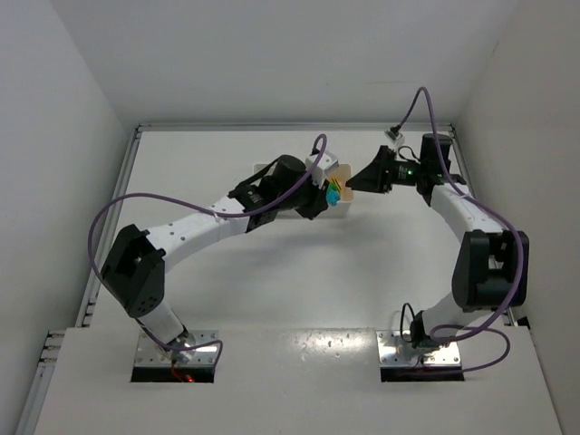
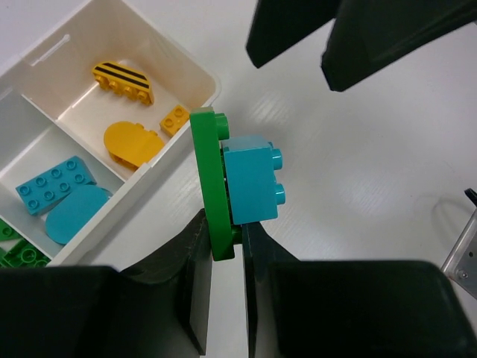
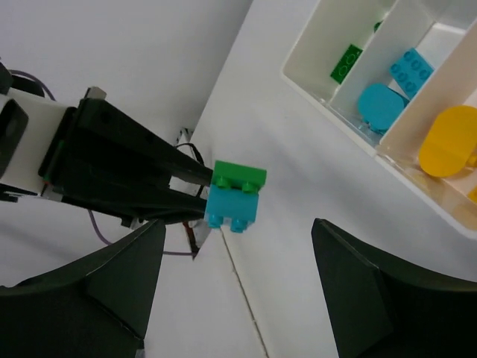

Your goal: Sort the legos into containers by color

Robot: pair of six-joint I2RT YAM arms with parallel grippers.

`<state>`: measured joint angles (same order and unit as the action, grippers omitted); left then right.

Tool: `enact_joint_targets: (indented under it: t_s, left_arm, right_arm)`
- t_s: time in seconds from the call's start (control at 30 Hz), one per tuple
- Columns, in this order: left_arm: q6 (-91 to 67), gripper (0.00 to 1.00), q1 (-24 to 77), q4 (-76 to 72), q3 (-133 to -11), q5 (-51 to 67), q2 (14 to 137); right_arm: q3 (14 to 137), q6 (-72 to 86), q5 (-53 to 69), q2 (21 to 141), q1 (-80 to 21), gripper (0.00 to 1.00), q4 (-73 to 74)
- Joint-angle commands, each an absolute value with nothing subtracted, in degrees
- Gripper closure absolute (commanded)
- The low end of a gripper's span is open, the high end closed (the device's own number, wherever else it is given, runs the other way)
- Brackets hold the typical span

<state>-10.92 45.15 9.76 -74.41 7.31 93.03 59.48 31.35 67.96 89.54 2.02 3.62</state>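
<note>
My left gripper (image 2: 225,239) is shut on a green plate (image 2: 211,183) with a cyan brick (image 2: 252,179) stuck to its side, and holds this clump (image 1: 333,194) above the table beside the white tray (image 2: 186,63). My right gripper (image 3: 238,224) is open. Its fingers (image 2: 291,30) are spread just beyond the clump (image 3: 235,195) without touching it. The tray's compartments hold yellow pieces (image 2: 133,142), cyan pieces (image 2: 56,185) and green pieces (image 2: 15,250). In the top view my left arm hides most of the tray (image 1: 263,168).
White enclosure walls stand close at the back and both sides. Purple cables (image 1: 100,227) loop off both arms. A seam (image 3: 242,291) runs across the table under the clump. A metal part (image 2: 463,250) shows at the right edge of the left wrist view.
</note>
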Motion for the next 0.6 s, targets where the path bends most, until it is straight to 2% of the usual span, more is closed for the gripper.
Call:
enact_joint_targets:
  t_s: [0.0,0.47,0.57]
  left_arm:
    - [-11.78,1.00,44.47,8.17,-77.25,9.14,93.60]
    - [-11.25,1.00,44.47,7.12,-78.31,8.61,94.66]
    - [-11.25,1.00,44.47,7.12,-78.31,7.91,94.66]
  right_arm:
    - [63.80,36.22,71.02,91.14,0.01,0.21,-3.78]
    - [65.03,30.95,69.43,94.48,-3.69,0.21,4.02]
    - [65.65,28.48,68.91,94.48,-3.69,0.24,6.58]
